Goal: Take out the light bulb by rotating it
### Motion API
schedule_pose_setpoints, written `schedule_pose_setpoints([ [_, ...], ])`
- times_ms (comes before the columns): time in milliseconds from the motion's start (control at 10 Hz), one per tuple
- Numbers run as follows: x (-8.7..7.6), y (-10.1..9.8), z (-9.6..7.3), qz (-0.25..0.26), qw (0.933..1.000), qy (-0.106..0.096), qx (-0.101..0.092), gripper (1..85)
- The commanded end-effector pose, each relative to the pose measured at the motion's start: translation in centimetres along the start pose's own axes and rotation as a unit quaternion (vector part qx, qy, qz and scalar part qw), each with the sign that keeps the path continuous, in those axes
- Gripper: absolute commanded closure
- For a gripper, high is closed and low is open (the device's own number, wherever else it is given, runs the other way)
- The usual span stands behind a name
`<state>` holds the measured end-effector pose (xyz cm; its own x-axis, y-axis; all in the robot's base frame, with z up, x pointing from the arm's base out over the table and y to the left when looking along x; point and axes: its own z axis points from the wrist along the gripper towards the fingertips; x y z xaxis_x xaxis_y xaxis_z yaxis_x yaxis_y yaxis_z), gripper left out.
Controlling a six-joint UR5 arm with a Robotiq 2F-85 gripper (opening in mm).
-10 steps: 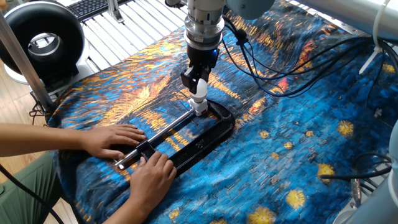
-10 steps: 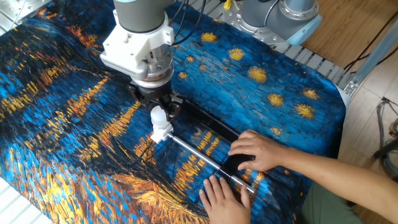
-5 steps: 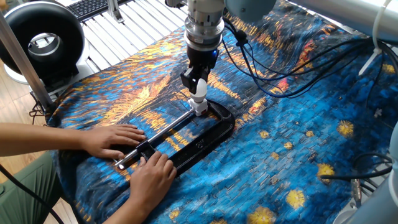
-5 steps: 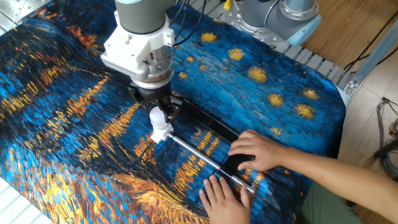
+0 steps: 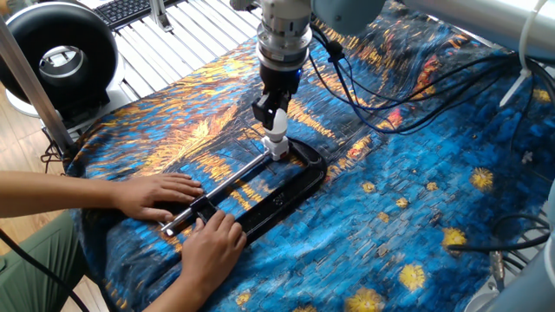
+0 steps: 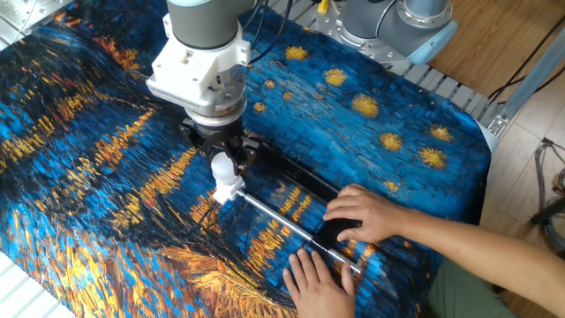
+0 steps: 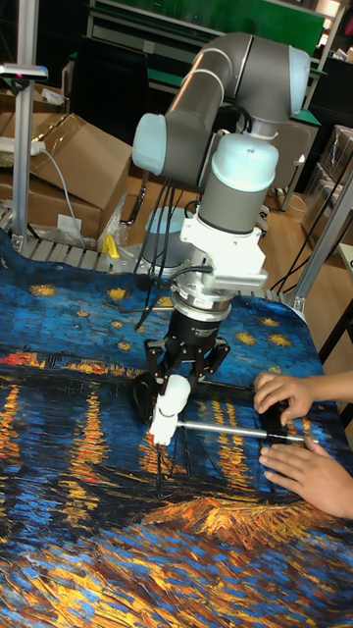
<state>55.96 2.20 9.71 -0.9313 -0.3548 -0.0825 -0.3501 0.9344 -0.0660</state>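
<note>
My gripper (image 6: 223, 159) pinches the light bulb (image 6: 223, 166) — upright in its socket (image 6: 229, 186) (clamped), near the desk's (image 6: 79, 212) middle — two hands (image 6: 362, 214) steadying the clamp (image 5: 286, 186).

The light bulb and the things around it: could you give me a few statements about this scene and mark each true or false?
1. The gripper is closed around the light bulb. True.
2. The bulb lies loose on the cloth. False: it stands upright in a white socket.
3. Two hands are pressing on the black clamp. True: one hand and the other hand hold its end.
4. The cloth is plain white. False: it is blue with yellow and orange swirls.
</note>
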Motion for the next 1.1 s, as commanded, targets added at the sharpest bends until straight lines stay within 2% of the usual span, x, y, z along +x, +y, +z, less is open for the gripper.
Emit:
schedule_pose_setpoints([
  [0, -1.0, -0.9, 0.0, -0.063, 0.9975, -0.018, 0.027, 72.7],
  [200, -1.7, -1.1, 0.1, -0.114, 0.9923, -0.032, 0.036, 73.0],
  [600, -2.8, -1.8, 0.2, -0.205, 0.9758, -0.046, 0.063, 75.7],
  [700, -3.3, -1.0, 0.2, -0.2, 0.9758, -0.056, 0.067, 78.7],
  [800, -3.6, 0.6, 0.2, -0.191, 0.9772, -0.066, 0.064, 84.7],
  [900, -3.5, 0.8, 0.2, -0.216, 0.9712, -0.063, 0.078, 84.7],
  [1000, -3.5, 1.3, 0.2, -0.248, 0.9641, -0.064, 0.071, 84.7],
])
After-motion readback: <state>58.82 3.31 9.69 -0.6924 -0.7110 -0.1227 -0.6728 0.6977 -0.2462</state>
